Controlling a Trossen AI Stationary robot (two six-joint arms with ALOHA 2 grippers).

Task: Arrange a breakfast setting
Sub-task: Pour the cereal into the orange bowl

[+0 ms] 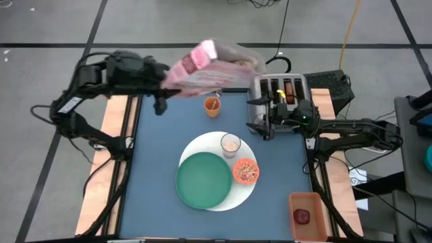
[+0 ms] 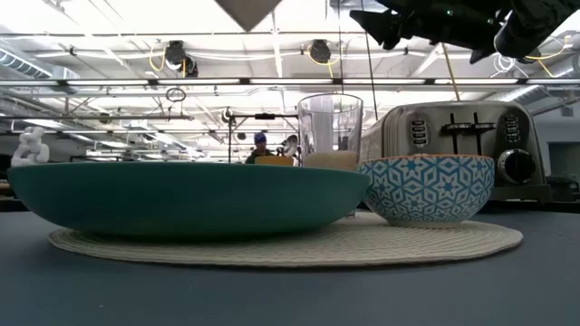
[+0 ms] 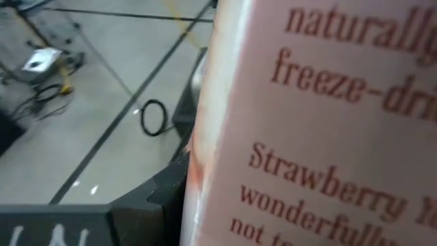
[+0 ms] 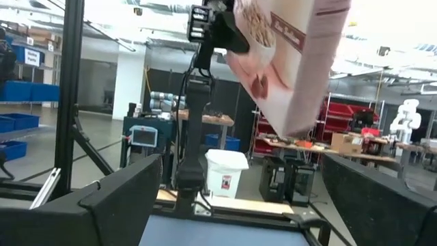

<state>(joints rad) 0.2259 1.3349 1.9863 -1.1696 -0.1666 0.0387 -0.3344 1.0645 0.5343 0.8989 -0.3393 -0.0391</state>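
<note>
- Holding the cereal box aloft at the far left of the table, the left gripper is clamped on one end of it; the box tilts out over the far edge, toward the toaster.
- In the left wrist view the box fills about the right half, its printed side pressed close to the camera, and one dark finger shows at the lower left.
- The right gripper hangs over the left end of the toaster with its fingers spread wide and nothing between them; the right wrist view looks out between the two dark fingers toward the raised box.
- The breakfast setting lies mid-table, below and between both grippers and well apart from the held box: a round mat, with a green plate on its left part, a glass at its far edge and a patterned bowl on its right.
- A small orange cup stands on the table just under the box.
- An orange tray with a dark red fruit sits at the near right corner.
- One slot of the toaster holds something brownish.
</note>
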